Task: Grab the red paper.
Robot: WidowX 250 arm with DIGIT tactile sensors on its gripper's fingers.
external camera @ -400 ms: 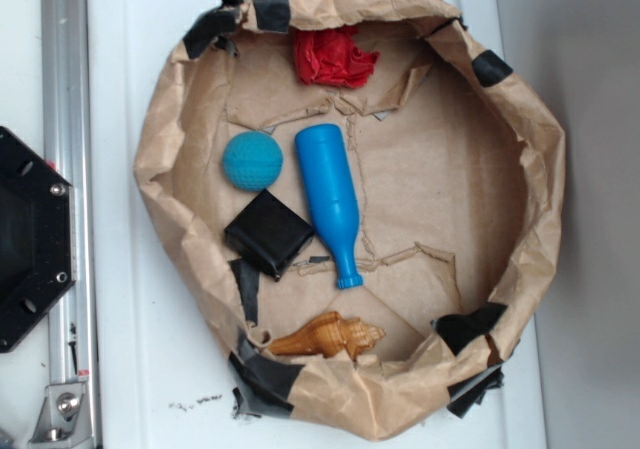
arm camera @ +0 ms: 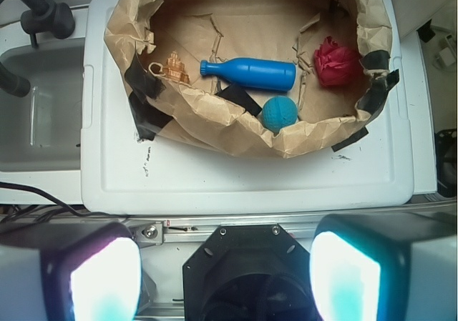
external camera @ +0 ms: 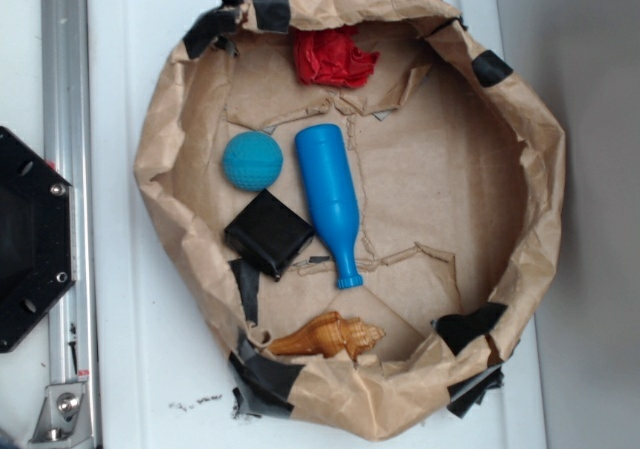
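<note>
We are at the very start of the reach: nothing is grasped yet. In the wrist view our gripper [arm camera: 225, 278] hangs high above the near edge of the white desk [arm camera: 243, 178], its 2 fingers [arm camera: 104, 282] spread wide and holding nothing, well apart from everything in the brown paper nest [arm camera: 215, 124]. The gripper does not show in the exterior view.

The red paper [external camera: 333, 55] lies inside the nest, tucked against its wall near a strip of black tape [external camera: 270, 9]. In the wrist view it sits at the right end of the nest [arm camera: 336, 61], beyond the teal ball [arm camera: 279, 114] and just past the base of the blue bottle [arm camera: 250, 73]. A black block [external camera: 268, 233] lies beside the ball, and a tan shell [external camera: 330, 336] lies at the other end, well apart from the paper.

We judge the next move to be a traverse forward and to the right, over the nest's rim, then a descent onto the wad with the fingers kept spread. The wall leans close to the paper, so we should come down from the inner side and avoid snagging the lining or nudging the ball.
</note>
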